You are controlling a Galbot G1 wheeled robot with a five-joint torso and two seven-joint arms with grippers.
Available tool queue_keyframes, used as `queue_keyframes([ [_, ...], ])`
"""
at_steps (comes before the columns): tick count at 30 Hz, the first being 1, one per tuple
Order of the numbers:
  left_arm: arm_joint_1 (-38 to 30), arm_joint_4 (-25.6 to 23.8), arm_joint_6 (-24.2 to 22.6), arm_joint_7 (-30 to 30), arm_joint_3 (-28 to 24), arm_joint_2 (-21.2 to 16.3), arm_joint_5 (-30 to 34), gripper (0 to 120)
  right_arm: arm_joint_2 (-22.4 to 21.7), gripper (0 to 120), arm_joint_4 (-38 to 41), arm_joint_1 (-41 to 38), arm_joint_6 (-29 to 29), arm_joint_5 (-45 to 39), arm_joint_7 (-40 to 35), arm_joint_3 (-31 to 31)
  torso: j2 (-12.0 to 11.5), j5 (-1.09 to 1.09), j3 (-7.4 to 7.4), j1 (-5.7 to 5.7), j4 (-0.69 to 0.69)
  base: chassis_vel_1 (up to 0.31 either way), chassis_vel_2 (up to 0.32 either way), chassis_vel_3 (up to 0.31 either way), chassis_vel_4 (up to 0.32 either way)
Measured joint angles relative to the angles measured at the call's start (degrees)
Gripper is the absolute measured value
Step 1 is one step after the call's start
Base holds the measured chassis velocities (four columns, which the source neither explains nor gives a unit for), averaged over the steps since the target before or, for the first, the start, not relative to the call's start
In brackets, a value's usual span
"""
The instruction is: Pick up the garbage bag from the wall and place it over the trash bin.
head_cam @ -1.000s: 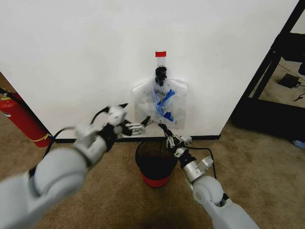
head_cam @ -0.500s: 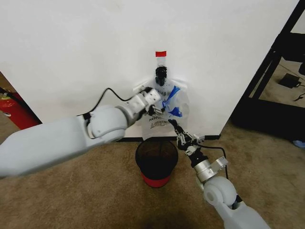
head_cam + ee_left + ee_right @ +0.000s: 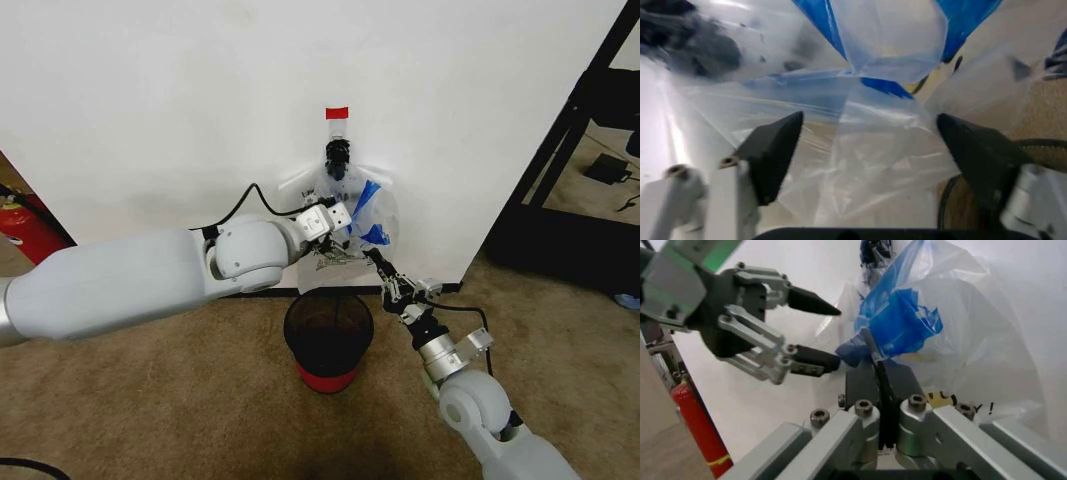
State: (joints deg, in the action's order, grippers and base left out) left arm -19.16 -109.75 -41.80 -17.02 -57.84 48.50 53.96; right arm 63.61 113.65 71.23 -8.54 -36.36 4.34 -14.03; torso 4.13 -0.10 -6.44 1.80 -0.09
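Translucent white plastic — the garbage bag — is hanging flat against the wall from a black hook sitting under a strip of red tape; blue tape pieces are showing on its upper right part. Head view: the left gripper is reaching across to the bag's middle, its arm spanning the left half of the scene, while the right gripper is pointing up at the bag's lower right edge. Directly below, the trash bin is standing on brown carpet, just in front of the black baseboard. A red fire extinguisher is leaning at the far left, and a black shelf frame is rising at the right edge.

Left wrist view: the left gripper's two dark fingers are standing wide apart with crumpled bag film and blue tape between them; the bin's rim is showing beyond.

Right wrist view: the right gripper is pressing its fingers together on a fold of blue-taped bag edge — the left gripper is hovering just beside, jaws spread, with the extinguisher standing behind it.
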Motion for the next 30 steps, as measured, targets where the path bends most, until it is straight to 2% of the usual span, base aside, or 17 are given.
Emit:
queue_keyframes([
  [4, -1.3, 1.1, -0.6, -0.5, -1.1, 1.5, 2.5, 58, 0.1, 0, 0.0, 0.0, 0.0, 0.2, 0.0, 0.1, 0.0, 0.0, 0.0, 0.0, 0.0, 0.0, 0.0, 0.0, 0.0],
  [6, -1.5, 1.3, -0.6, -0.6, -1.2, 1.8, 3.1, 55, 0.1, 0, 0.0, 0.0, 0.0, 0.2, 0.0, 0.2, 0.0, 0.0, 0.0, 0.0, 0.0, 0.0, 0.0, 0.0, 0.0],
  [9, -2.1, 1.9, -0.6, -1.0, -1.7, 2.3, 5.0, 43, -0.1, 0, 0.1, 0.0, 0.0, 0.2, 0.0, 0.2, 0.0, 0.0, 0.0, 0.0, 0.0, 0.0, 0.0, 0.0, 0.0],
  [13, -2.6, 2.9, -0.6, -1.2, -2.3, 2.5, 5.6, 25, -0.3, 0, 0.6, 0.1, 0.0, 0.2, 0.0, 0.2, 0.0, -0.01, 0.0, 0.0, 0.01, 0.0, 0.0, 0.0, 0.0],
  [16, -2.6, 3.3, -0.6, -1.5, -2.4, 2.7, 6.0, 18, -0.4, 0, 0.8, 0.1, 0.0, 0.2, 0.0, 0.3, 0.0, -0.01, 0.0, 0.0, 0.01, 0.0, 0.0, 0.0, 0.0],
  [20, -2.6, 3.8, -0.5, -2.5, -2.2, 3.0, 6.5, 0, -0.5, 0, 1.1, 0.3, 0.0, 0.1, -0.1, 0.3, 0.0, -0.01, 0.0, 0.0, 0.0, 0.0, 0.0, 0.0, 0.0],
  [28, 1.8, 1.7, -0.4, -5.7, 4.3, 0.5, 7.1, 0, 0.0, 0, 0.6, 0.9, -0.9, -0.6, -0.5, -1.0, 0.0, 0.0, 0.01, 0.0, 0.0, 0.0, 0.0, 0.0, 0.0],
  [30, 6.1, -0.9, -0.4, -8.0, 8.8, -1.5, 7.3, 0, 0.9, 0, 0.5, 1.2, -1.1, -1.5, -1.6, -1.6, 0.0, -0.01, 0.0, 0.0, -0.01, 0.0, 0.0, 0.0, 0.0],
])
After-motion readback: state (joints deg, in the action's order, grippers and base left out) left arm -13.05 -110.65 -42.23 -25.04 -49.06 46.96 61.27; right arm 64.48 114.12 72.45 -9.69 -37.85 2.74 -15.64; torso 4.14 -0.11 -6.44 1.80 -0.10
